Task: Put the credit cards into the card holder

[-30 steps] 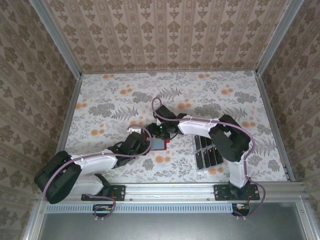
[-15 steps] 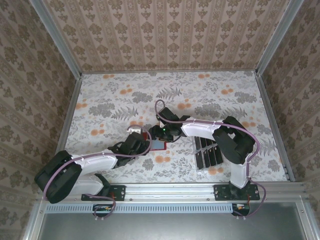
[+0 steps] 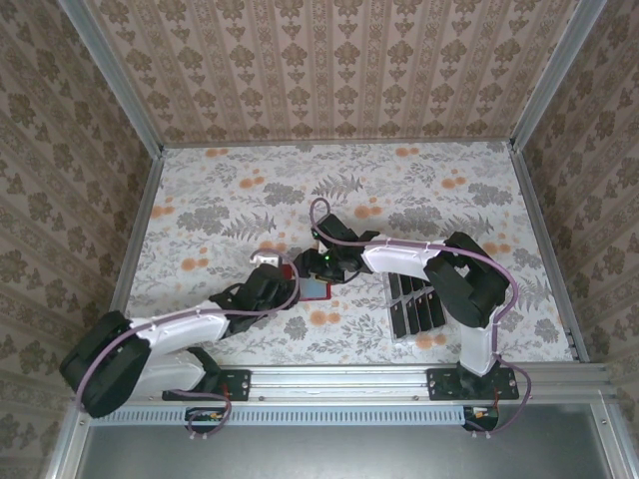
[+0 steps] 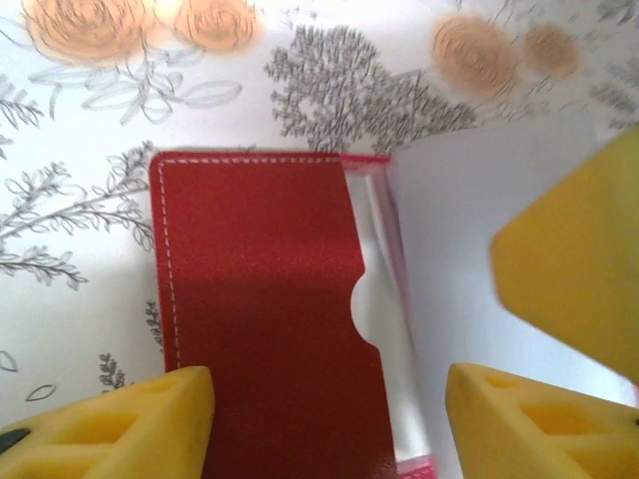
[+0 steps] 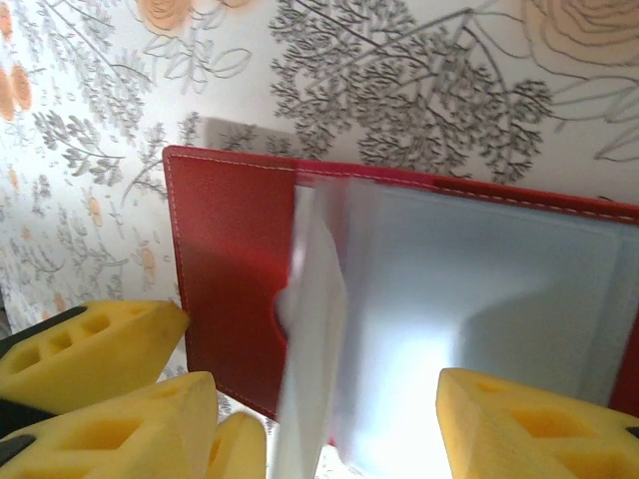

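Your left gripper (image 4: 329, 424): jaws well apart astride the small red leathery folding card holder (image 4: 260, 299), contact unclear. Your right gripper (image 5: 324, 424): likewise parted, over the holder's glare-blurred clear sleeve (image 5: 449, 299).

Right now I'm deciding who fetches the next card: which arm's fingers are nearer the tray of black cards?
Right. The right fingers are over the red card holder, just left of the tray; the left fingers are at the holder's left side, farther from the tray.
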### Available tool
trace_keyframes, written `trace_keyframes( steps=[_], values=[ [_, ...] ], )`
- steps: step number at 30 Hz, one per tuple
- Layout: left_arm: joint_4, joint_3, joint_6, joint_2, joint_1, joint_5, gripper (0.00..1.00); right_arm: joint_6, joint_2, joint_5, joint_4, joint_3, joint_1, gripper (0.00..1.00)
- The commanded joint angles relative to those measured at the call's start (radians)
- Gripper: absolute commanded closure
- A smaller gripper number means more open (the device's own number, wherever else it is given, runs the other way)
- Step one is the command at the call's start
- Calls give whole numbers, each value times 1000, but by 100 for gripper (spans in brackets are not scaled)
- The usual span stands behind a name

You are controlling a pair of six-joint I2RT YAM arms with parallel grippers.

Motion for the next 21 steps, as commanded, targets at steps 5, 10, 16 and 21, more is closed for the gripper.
trace_keyframes(
  steps=[5, 10, 16, 21],
  values=[
    [-180, -18, -82, -242, 18, -73, 27, 19, 72, -28, -13, 127, 32, 38],
    [-226, -27, -113, -315, 40, -70, 21, 27, 154, -28, -35, 214, 52, 38],
    [-243, -24, -118, -308, 48, -62, 16, 49, 246, -21, -39, 274, 67, 38],
    [-241, -25, -114, -311, 51, -49, 8, 62, 266, -11, -39, 266, 69, 38]
  ],
)
